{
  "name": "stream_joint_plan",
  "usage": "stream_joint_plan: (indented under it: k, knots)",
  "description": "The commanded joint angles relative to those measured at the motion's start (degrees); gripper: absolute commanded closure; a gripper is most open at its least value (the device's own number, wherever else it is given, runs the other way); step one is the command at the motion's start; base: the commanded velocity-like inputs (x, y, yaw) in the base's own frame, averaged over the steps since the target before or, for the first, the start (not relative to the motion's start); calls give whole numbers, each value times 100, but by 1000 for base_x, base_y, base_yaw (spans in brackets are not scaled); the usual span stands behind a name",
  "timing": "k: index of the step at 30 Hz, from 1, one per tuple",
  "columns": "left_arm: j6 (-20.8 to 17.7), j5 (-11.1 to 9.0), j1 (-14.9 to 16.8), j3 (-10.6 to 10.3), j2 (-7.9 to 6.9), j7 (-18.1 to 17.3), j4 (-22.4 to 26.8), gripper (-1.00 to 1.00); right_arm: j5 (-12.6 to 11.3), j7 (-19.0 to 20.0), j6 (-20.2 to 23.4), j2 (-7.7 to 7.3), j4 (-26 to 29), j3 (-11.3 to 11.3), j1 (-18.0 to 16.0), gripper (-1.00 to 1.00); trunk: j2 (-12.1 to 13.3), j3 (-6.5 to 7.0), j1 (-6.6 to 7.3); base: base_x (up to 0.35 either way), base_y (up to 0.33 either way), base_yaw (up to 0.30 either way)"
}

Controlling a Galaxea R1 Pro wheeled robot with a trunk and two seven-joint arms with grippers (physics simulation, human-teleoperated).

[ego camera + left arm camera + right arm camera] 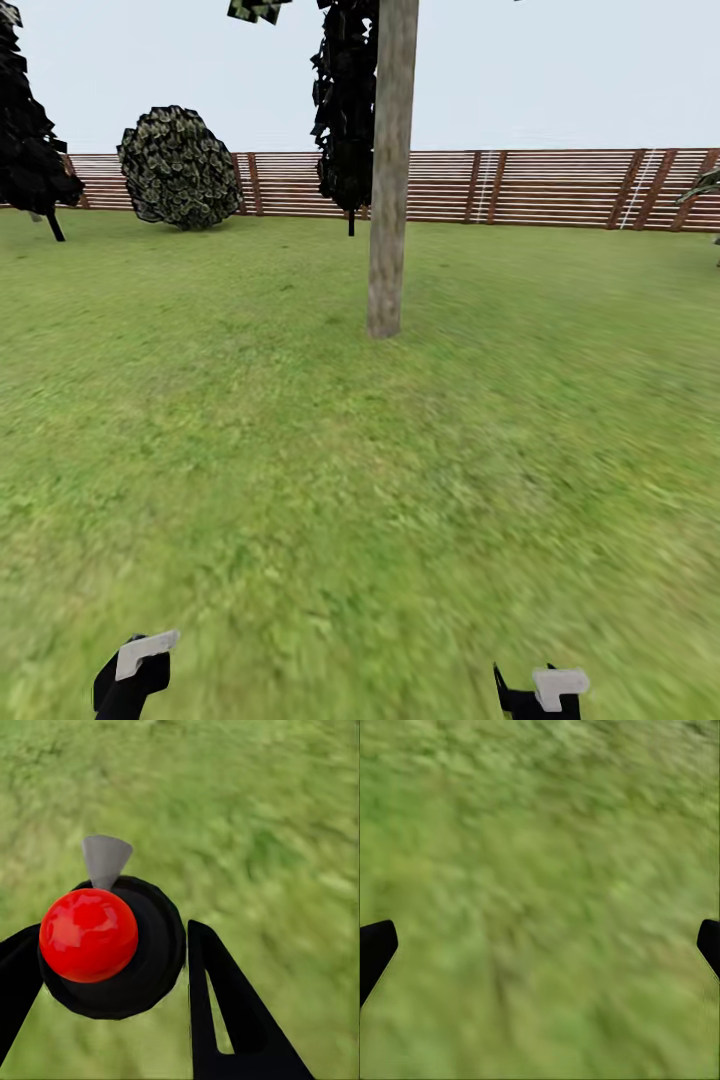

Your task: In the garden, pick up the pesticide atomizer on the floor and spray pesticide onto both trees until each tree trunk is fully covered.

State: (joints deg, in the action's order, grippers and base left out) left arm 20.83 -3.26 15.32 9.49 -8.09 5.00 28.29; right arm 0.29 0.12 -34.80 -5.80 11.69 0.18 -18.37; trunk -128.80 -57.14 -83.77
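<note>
Grass everywhere, blotchy green lawn (300, 480) running out to a brown slat fence (540, 185); one thick bare tree trunk (390, 170) stands well ahead of the robot, fence behind it, a round bush (178, 167) off to the trunk's left; left gripper (112, 967) is clenched around the atomizer (112, 945), red cap and grey nozzle up, probably carried low for the drive over; right gripper (540, 945) hangs spread wide over bare grass, holding nothing; no white specks on the bark yet, so I'd say spraying hasn't started.
</note>
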Motion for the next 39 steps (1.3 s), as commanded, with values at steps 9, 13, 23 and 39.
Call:
stream_joint_plan:
  k: [9,13,23,39]
  knots:
    - [0,1,-1,0,0,1,0,100,3,-2,0,0,0,0,0,-100,0,0,0,339,0,0]
    - [2,1,-1,0,0,1,1,100,3,-3,0,0,0,0,0,-100,0,0,0,339,0,0]
    - [0,1,1,0,0,1,1,100,2,-3,0,0,0,0,0,-100,0,0,0,339,0,0]
    - [6,1,-1,0,0,1,0,100,-1,-1,0,0,0,0,0,-100,0,0,0,339,0,0]
